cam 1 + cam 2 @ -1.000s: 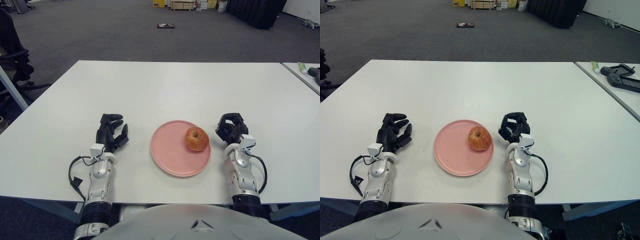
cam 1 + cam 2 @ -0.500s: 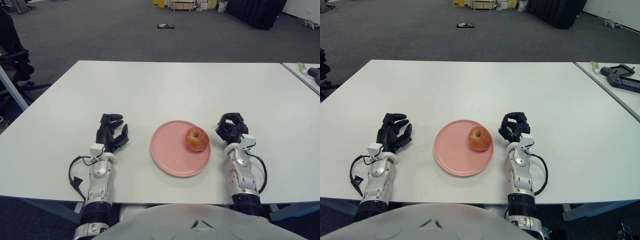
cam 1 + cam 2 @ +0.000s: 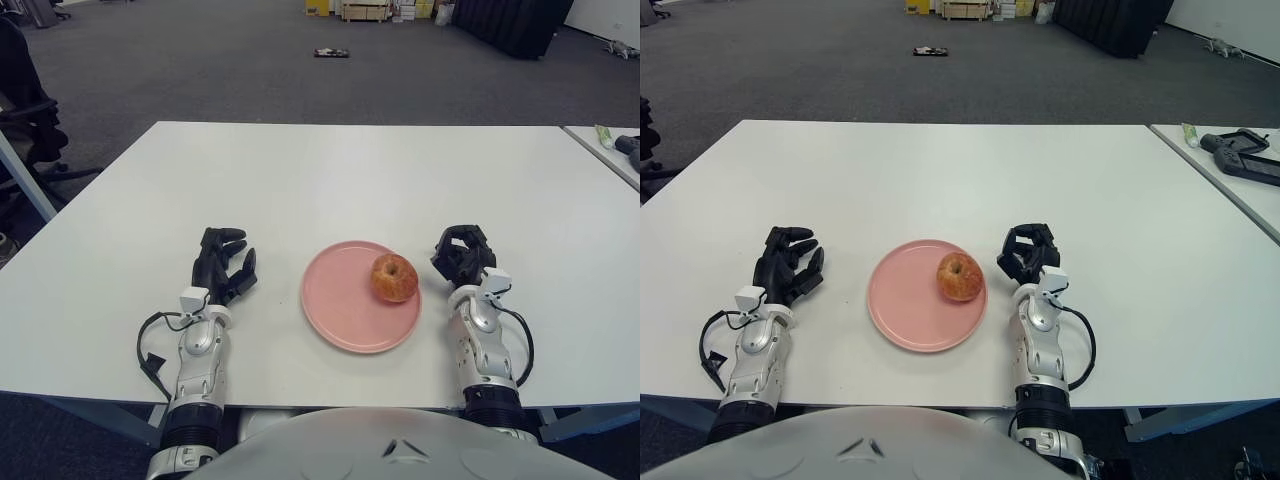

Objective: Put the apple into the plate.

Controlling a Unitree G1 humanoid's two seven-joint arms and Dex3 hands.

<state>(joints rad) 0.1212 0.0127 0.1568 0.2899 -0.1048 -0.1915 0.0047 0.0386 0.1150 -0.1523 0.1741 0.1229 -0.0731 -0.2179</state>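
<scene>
A red-yellow apple [image 3: 395, 277] sits on the right part of a pink plate [image 3: 340, 305] on the white table [image 3: 340, 180]. My right hand [image 3: 461, 254] rests on the table just right of the plate, fingers curled, holding nothing, a small gap from the apple. My left hand [image 3: 222, 265] lies on the table left of the plate, fingers relaxed and empty.
A second table [image 3: 1240, 165] at the far right carries a dark handheld device [image 3: 1243, 158] and a small tube [image 3: 1192, 133]. An office chair [image 3: 25, 120] stands at the left. Boxes and clutter sit on the carpet far behind.
</scene>
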